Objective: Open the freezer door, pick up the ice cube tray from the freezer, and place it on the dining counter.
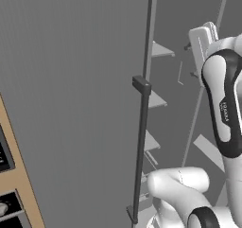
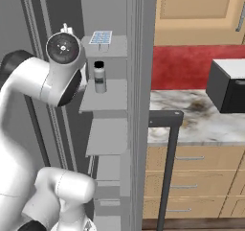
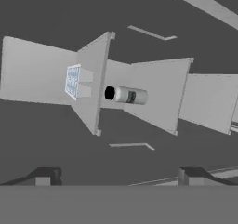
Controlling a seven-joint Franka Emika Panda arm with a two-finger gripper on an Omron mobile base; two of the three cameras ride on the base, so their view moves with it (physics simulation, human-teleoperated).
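Note:
The freezer (image 2: 106,129) stands open, showing grey walls and pale shelves. Its freezer door (image 2: 142,81) is swung out to the right, seen edge-on, with the dark bar handle (image 2: 168,167) on its far side. The pale blue ice cube tray (image 2: 100,37) lies flat on the top shelf; the rolled hand view shows the ice cube tray (image 3: 73,81) straight ahead, some way off. My gripper (image 3: 118,177) is open, empty, and pointed into the freezer at upper-shelf height; from the left, the gripper (image 1: 191,59) hangs in front of the shelves. The dining counter is out of view.
A grey bottle with a black cap (image 2: 99,77) stands on the shelf below the tray, also bottle (image 3: 126,95). The neighbouring closed grey door (image 1: 71,104) with its handle (image 1: 141,127) borders the opening on the left. A marble wall counter (image 2: 191,115) with a black appliance (image 2: 229,86) lies right.

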